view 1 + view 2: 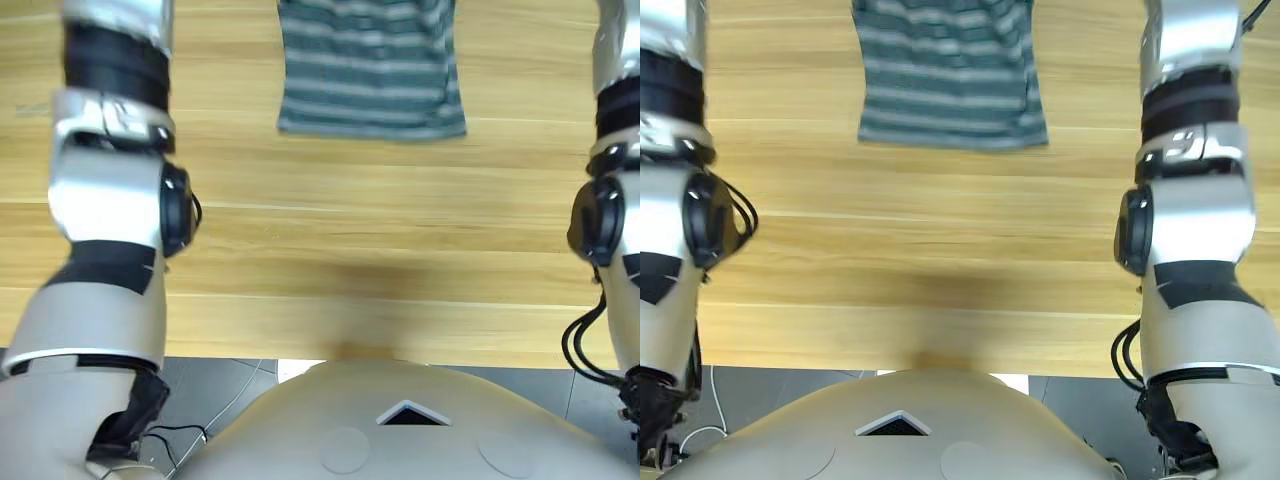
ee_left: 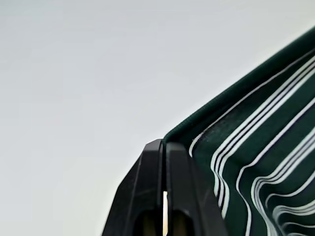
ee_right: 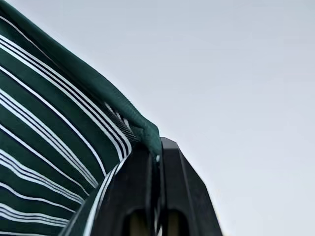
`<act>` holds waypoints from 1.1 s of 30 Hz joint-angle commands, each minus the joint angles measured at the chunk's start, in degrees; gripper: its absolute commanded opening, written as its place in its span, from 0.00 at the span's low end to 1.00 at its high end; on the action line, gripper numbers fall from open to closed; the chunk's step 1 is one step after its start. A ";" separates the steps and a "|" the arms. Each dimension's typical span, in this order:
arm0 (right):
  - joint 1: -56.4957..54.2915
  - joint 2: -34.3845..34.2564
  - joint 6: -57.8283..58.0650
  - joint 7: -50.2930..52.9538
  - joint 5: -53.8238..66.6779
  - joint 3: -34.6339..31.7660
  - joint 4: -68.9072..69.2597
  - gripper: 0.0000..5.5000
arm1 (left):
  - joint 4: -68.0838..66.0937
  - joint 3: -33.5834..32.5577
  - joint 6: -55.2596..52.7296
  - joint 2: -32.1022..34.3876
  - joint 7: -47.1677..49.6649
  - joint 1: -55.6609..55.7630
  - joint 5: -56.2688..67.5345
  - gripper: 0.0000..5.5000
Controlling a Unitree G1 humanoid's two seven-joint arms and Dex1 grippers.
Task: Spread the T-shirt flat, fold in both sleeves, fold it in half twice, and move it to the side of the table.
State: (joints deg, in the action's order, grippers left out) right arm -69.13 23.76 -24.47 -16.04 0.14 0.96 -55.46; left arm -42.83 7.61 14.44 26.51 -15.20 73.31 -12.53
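The left gripper (image 2: 164, 162) and right gripper (image 3: 158, 152) each pinch an edge of the T-shirt (image 1: 370, 70), which hangs at twelve o'clock over the table (image 1: 350, 250); either thin pinch could slip, dropping it crumpled.

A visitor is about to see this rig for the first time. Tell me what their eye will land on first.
The dark green, white-striped T-shirt draws the eye, its hem over the far middle of the wooden table, between the two arms. Up close, the left gripper and the right gripper are each shut on an edge of it against a blank pale background.
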 commanded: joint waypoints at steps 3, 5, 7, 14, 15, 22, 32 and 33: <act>15.10 2.71 -8.06 -8.85 -3.68 4.24 5.68 0.00 | 12.17 5.84 5.54 3.66 -8.84 -21.90 -1.97 0.00; 25.25 4.36 -8.87 -13.56 -5.11 7.53 12.19 0.00 | 16.19 9.05 7.88 3.55 -10.62 -31.70 -2.78 0.00; 36.50 4.99 -8.59 -17.55 -6.08 10.95 18.87 0.00 | 18.33 12.55 9.68 3.33 -10.81 -42.39 -4.62 0.00; 51.05 6.45 -3.47 -22.64 -6.29 13.61 34.20 0.00 | 35.57 13.30 10.08 7.29 -12.91 -58.66 -8.57 0.00; 52.19 7.15 -2.89 -23.03 -6.14 13.36 36.34 0.00 | 41.86 12.33 9.96 9.38 -14.20 -60.47 -9.27 0.00; 68.23 19.42 1.55 -36.67 -5.00 17.87 58.49 0.00 | 69.33 9.59 6.93 21.82 -24.51 -78.29 -13.34 0.00; 77.94 28.03 12.00 -44.70 1.88 15.47 70.50 0.12 | 71.39 6.88 4.65 26.57 -28.11 -88.92 -17.81 0.21; 78.01 27.83 12.85 -44.99 3.10 15.17 71.00 0.15 | 71.87 6.84 4.56 26.48 -28.38 -89.37 -17.16 0.24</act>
State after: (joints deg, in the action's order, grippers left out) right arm 8.87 51.05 -13.29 -60.28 1.03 17.42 13.97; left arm 28.61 14.68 19.49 52.52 -42.54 -15.17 -30.06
